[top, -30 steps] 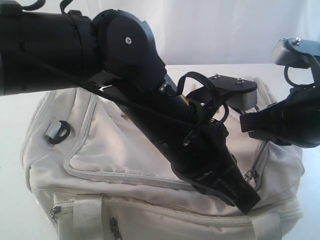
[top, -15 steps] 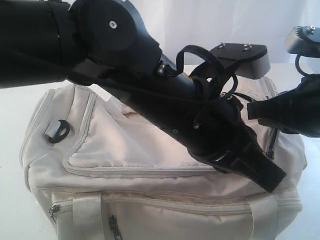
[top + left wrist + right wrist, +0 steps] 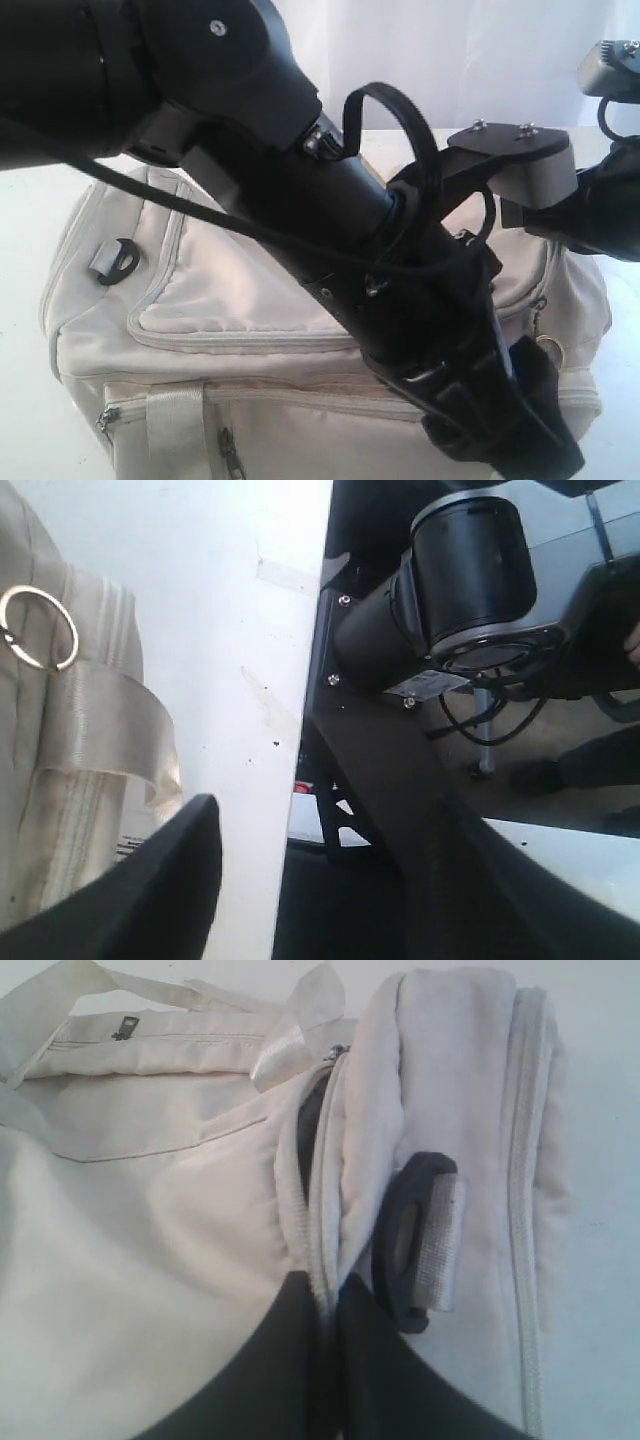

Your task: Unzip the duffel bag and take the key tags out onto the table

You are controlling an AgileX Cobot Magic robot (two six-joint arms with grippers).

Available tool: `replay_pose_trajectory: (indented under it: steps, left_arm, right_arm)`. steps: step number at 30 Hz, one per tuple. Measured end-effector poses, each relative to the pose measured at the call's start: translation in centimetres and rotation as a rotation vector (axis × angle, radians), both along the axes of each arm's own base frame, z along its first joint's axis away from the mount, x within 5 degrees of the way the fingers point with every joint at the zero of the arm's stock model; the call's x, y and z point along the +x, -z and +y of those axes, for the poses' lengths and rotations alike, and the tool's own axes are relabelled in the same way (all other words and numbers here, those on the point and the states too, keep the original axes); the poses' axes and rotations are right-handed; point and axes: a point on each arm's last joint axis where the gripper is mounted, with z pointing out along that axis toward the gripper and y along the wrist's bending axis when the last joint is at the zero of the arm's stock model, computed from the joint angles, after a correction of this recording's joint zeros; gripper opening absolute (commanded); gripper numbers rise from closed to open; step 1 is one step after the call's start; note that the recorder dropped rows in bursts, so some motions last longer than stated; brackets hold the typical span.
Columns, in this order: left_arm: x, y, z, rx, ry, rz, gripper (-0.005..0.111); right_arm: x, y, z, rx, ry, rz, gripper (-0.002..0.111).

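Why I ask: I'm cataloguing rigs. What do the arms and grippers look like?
The left arm is black: cylindrical links, a round joint cap with a silver screw, black cables looping, a grey wrist camera on a black bracket. The right arm is black too. The left gripper and right gripper have black tapered fingers.

We found a robotics lab bench: a plain white table (image 3: 230,630); a pale backdrop (image 3: 450,60) behind; a black arm joint (image 3: 465,575) trailed cables (image 3: 490,720).

Glossy black arm casings (image 3: 250,60), looped black cables (image 3: 383,90), silver-screwed grey bracket (image 3: 535,178)
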Motion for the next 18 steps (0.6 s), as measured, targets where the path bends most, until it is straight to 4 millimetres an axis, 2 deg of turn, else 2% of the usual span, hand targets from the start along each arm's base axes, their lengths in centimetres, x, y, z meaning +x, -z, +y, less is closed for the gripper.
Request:
replay_pose_trajectory:
  steps: [4, 10, 14, 18]
  left_arm:
    - [0.1, 0.5, -0.4, -0.024, -0.044, -0.019, 0.054]
    - [-0.1, 3.6, -1.9, -0.052, -0.126, -0.117, 0.070]
    - [0.4, 5.3, -2.8, -0.082, -0.226, -0.197, 0.073]
    - [1.0, 5.8, -3.7, -0.133, -0.317, -0.277, 0.073]
  right_arm:
    - [0.0, 0.0, 0.0, 0.000, 0.002, 0.000, 0.000]
    - [0.0, 0.0, 0.0, 0.002, 0.003, 0.000, 0.000]
    - [0.0, 0.0, 0.0, 0.002, 0.003, 0.000, 0.000]
    - [0.0, 0.0, -0.1, 0.002, 0.006, -0.002, 0.000]
